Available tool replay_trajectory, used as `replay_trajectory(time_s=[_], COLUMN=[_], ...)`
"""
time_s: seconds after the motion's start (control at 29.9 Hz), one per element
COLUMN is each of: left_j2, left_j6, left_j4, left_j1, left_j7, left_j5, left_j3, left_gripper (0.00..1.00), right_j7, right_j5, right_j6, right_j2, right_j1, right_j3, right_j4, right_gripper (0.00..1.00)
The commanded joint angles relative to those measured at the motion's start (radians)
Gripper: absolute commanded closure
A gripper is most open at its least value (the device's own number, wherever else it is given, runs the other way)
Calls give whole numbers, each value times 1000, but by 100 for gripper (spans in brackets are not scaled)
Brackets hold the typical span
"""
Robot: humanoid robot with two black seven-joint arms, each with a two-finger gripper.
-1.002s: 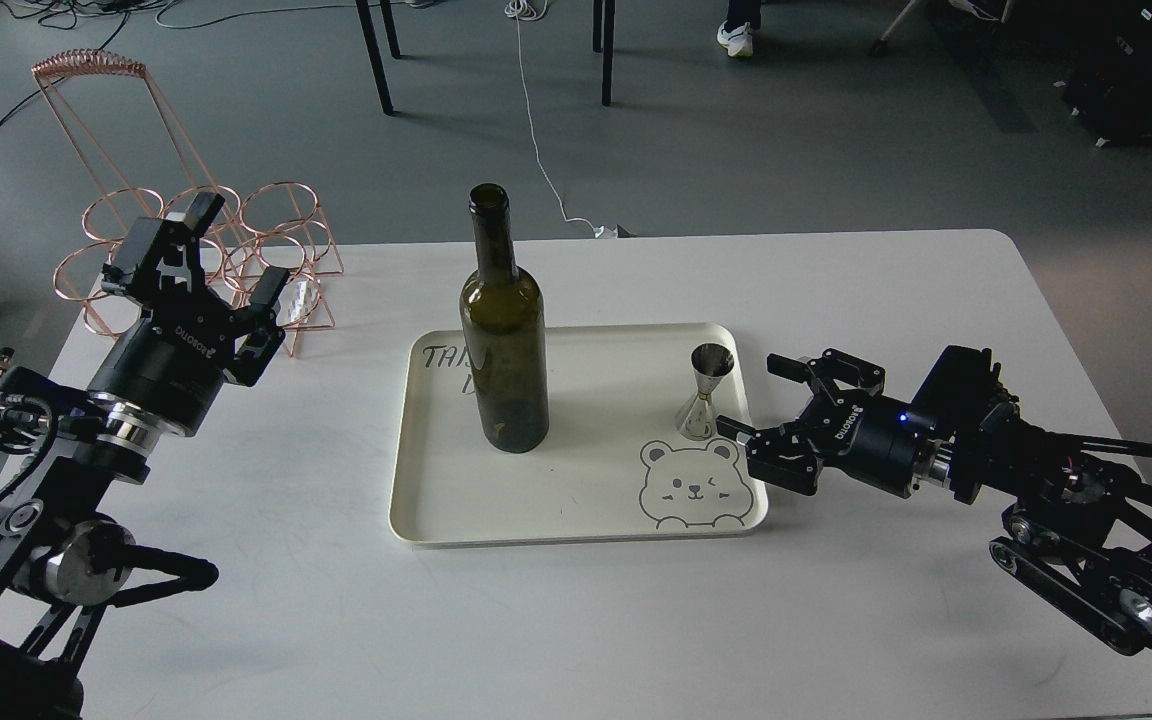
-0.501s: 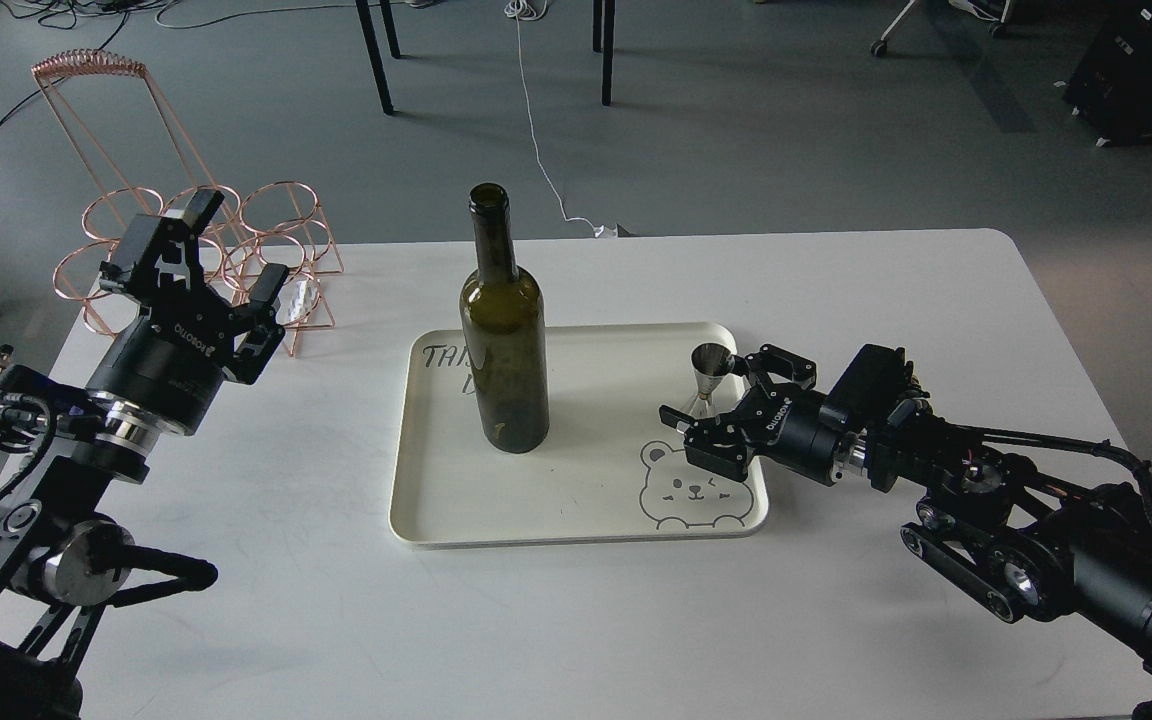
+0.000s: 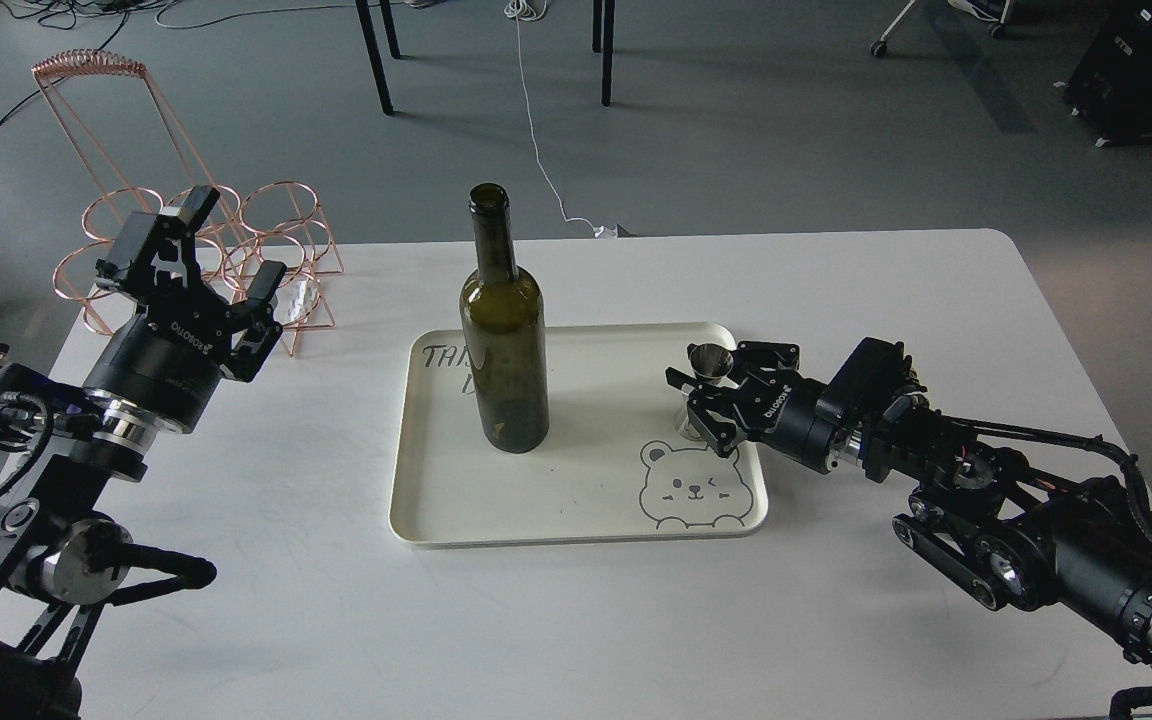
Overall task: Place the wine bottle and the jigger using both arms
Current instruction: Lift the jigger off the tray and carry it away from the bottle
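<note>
The wine bottle point(image 3: 504, 340), dark olive-green and without a label, stands upright on the left half of the cream tray point(image 3: 576, 532). The small silver jigger point(image 3: 710, 362) stands on the tray's right side, above a printed bear face. My right gripper point(image 3: 721, 375) reaches in from the right at jigger height. Its fingers point(image 3: 688, 384) are on either side of the jigger, and I cannot tell whether they touch it. My left gripper point(image 3: 234, 245) is open and empty, raised over the table's left end, well left of the bottle.
A copper wire bottle rack point(image 3: 266, 225) stands at the table's back left corner, just behind my left gripper. The white table point(image 3: 576, 620) ends close behind the tray. Chair legs and cables are on the floor beyond.
My right arm has moved left from beside the tray's right edge, and its fingers are now on either side of the jigger. The left arm has barely moved. Bottle and jigger have stayed put.
</note>
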Motion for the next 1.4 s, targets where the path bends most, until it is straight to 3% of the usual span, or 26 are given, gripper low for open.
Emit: replay_trajectory(time_s=[0.0,0.27,0.63,1.37], left_j2=[1,8,8,14], left_j6=[0,0,-2,-3], left_j4=[0,-8,-11,-11], left_j1=[0,0,0,-6], left_j7=[0,0,0,0], left_j5=[0,0,0,0], left_j3=[-1,-1,0,-1], left_gripper=[2,2,2,2], right_j7=[0,0,0,0], right_j5=[0,95,321,349], right_j6=[-2,-4,-8,-33], right_j2=[-1,-136,-346,-290], right_j1=[8,10,-70,-124], right_j3=[8,100,128,105], right_j4=[13,91,62,-50], right_gripper=[93,92,92,87])
